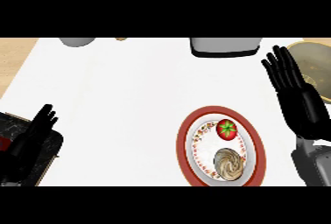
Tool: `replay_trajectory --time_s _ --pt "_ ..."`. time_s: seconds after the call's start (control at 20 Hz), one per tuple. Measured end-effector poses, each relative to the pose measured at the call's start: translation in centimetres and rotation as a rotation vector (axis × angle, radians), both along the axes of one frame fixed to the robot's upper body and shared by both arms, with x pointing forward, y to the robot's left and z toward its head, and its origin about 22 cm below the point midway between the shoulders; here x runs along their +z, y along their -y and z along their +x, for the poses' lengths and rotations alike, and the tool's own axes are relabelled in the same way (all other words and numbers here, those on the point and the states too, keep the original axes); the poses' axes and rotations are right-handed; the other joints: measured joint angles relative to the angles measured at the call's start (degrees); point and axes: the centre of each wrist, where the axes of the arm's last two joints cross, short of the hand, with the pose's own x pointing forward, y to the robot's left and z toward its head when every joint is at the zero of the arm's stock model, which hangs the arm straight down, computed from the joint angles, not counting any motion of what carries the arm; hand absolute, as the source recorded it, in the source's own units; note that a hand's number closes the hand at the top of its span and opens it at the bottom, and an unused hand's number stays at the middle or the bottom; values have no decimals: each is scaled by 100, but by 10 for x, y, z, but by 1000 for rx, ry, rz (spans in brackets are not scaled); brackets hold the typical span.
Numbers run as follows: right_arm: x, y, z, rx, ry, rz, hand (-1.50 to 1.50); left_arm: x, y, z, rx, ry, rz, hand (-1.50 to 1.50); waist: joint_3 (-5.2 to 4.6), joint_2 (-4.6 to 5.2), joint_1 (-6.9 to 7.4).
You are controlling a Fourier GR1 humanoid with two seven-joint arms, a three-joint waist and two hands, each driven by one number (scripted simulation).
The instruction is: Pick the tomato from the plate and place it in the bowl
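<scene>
Nearest me, a brown swirled item [230, 163] sits on the red-rimmed round plate [253, 131], with the red tomato [227, 129] just beyond it on the same plate. My right hand [298, 101] hangs right of the plate with fingers straight, touching nothing. My left hand [27, 142] rests open at the near left.

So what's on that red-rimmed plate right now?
The plate holds a red tomato with a green stem at its far side and a brownish swirled item nearer. Whatever lies beneath them is covered.
</scene>
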Motion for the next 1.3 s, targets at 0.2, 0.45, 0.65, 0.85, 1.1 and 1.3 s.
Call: replay_trajectory --time_s 0.2,0.45,0.65,0.85,1.1,1.3 --pt "-13 5 -10 -258 -11 -10 150 11 23 10 -84 62 -2 0 -104 85 -82" --pt "-56 42 -32 -689 -145 -180 -150 22 49 20 -191 127 -27 0 -201 167 -457" --pt "-89 9 -46 -919 -183 -183 -150 29 84 29 -292 148 -53 0 -183 186 -255" --pt "-110 -4 -53 -1015 -232 -347 -150 32 108 34 -353 149 -59 0 -192 202 -53" --pt "-116 1 -51 -999 -395 -573 -150 34 122 40 -384 147 -56 0 -216 213 62" --pt "-115 2 -49 -926 -624 -736 -150 35 129 40 -402 148 -62 0 -247 189 151"
